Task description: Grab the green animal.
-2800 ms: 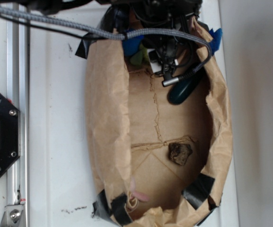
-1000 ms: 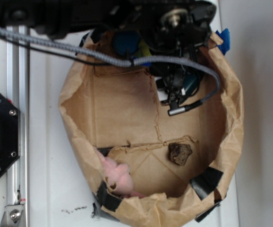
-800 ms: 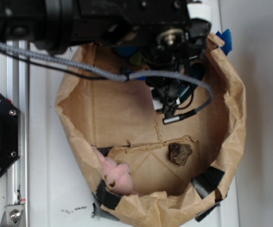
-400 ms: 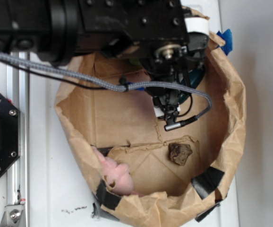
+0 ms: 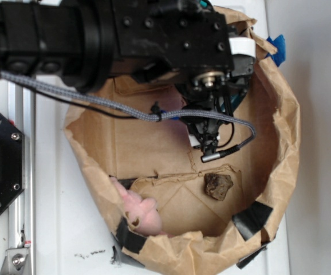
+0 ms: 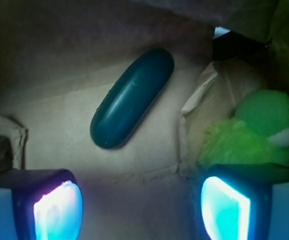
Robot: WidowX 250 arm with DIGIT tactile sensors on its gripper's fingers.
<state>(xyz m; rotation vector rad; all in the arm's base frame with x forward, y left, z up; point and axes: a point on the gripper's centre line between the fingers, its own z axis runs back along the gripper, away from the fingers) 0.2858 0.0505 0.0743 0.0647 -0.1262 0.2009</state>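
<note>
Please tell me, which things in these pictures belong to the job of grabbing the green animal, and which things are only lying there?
Part of the job:
- the green animal, fuzzy, by the bag wall
- the hand, open, its fingers near the toy

Only lying about:
- dark green capsule
- brown rock-like lump
- pink plush toy
- the paper bag holding them all

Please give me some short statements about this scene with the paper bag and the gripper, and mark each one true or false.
1. The gripper is open, with nothing between its fingers. True.
2. The fuzzy lime-green plush animal is held in the gripper. False: it lies free beside one fingertip, at the right of the wrist view.
3. The dark green glossy capsule lies flat on the brown paper. True.
4. The pink plush toy sits directly under the gripper. False: it rests far off, at the brown paper bag's lower rim.
</note>
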